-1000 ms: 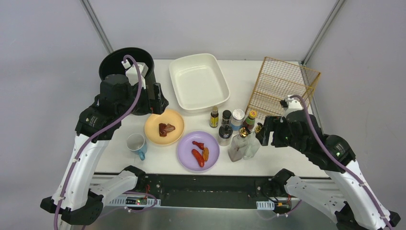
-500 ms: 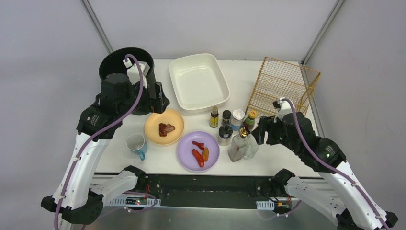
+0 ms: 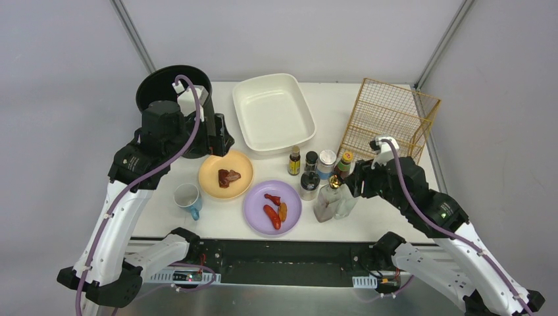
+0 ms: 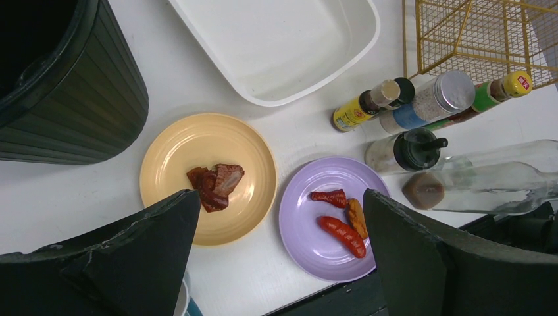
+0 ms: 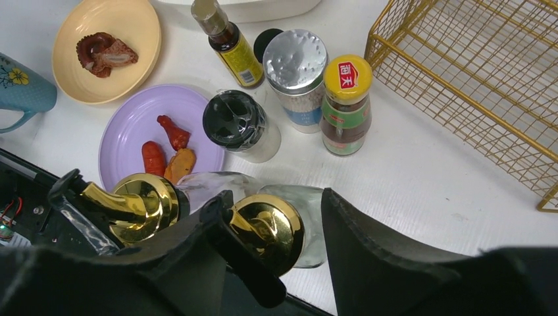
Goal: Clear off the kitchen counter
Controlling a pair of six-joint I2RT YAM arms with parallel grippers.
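**Item:** clear bottle [image 5: 289, 194], gold cap [image 5: 266, 227]. Stands upright, long axis vertical, at the right front of the counter [image 3: 220, 220]. A second gold-capped bottle [image 5: 141, 204] is just beside it, and the rack [image 3: 388, 118] is behind.

**Nearer arm:** right.

**Right gripper** [image 5: 275, 209]: jaws partly apart, straddling the cap from the right. A gap shows on one side. The other finger appears to touch the cap, though the angle leaves this unsure. Not clamped.

**Left gripper** [image 4: 279, 197]: spread wide, empty, above the back edge of the yellow plate [image 4: 171, 145].

Lab booth: grey panels [image 3: 59, 79] wall in the kitchen counter [image 3: 332, 112].
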